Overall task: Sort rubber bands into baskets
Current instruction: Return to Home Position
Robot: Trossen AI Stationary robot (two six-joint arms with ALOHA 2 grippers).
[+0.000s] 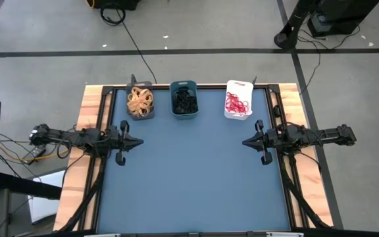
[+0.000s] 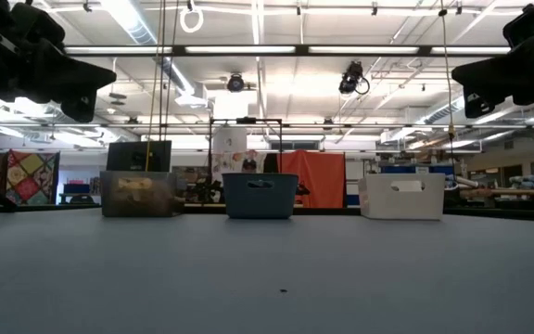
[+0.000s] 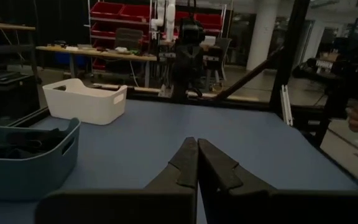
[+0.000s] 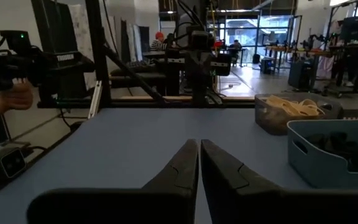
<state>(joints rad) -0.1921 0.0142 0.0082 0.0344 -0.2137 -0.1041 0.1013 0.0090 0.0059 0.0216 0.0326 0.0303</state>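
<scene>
Three baskets stand in a row at the table's far edge. The dark grey basket (image 1: 140, 102) holds tan rubber bands (image 1: 139, 100). The teal-blue basket (image 1: 183, 100) holds black rubber bands (image 1: 184, 101). The white basket (image 1: 238, 100) holds red rubber bands (image 1: 237, 103). My left gripper (image 1: 141, 141) is shut and empty at the table's left edge, above the table. My right gripper (image 1: 245, 141) is shut and empty at the table's right edge. Both point toward the table's middle.
The blue table top (image 1: 189, 171) lies between the two grippers and toward the near edge. Wooden rails (image 1: 91, 112) and black cables run along both sides. A person's hand (image 4: 14, 96) shows beyond the table's near side, holding a dark device.
</scene>
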